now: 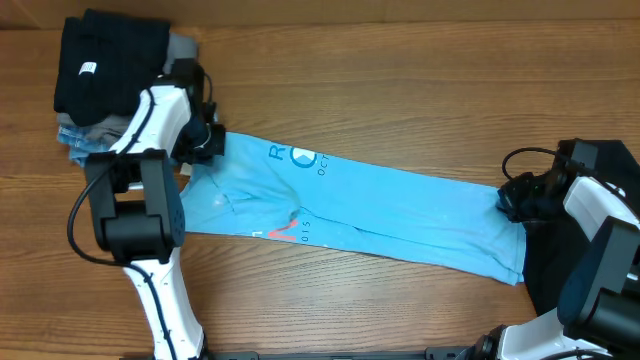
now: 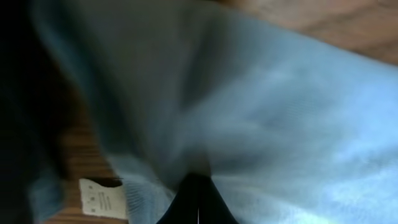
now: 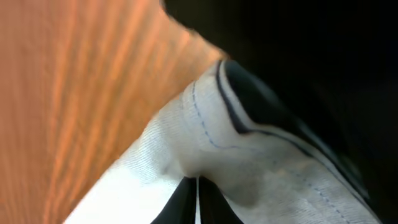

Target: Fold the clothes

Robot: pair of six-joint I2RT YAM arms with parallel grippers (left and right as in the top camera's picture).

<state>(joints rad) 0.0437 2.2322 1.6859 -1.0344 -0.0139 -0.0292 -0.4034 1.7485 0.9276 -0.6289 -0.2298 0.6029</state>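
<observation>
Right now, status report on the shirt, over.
Left jaws, right jaws shut on blue T-shirt ends. Shirt stretched between them. Black garment near left jaws.

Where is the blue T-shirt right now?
Overhead, the blue T-shirt lies stretched across the table, its ends pinched by the left gripper and right gripper.

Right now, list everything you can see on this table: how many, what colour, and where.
T-shirt: one, sky blue with printed lettering, stretched in a long band across the middle.
black garment: one, black, folded on top of the corner pile.
grey fabric: one layer, grey, under the black garment.
dark cloth: one, black, beneath the right arm.
care label: one, white, at the T-shirt's edge.
table: one, brown wood.
left tool: one, black, shut on the T-shirt's end near the pile.
right tool: one, black, shut on the opposite end.
</observation>
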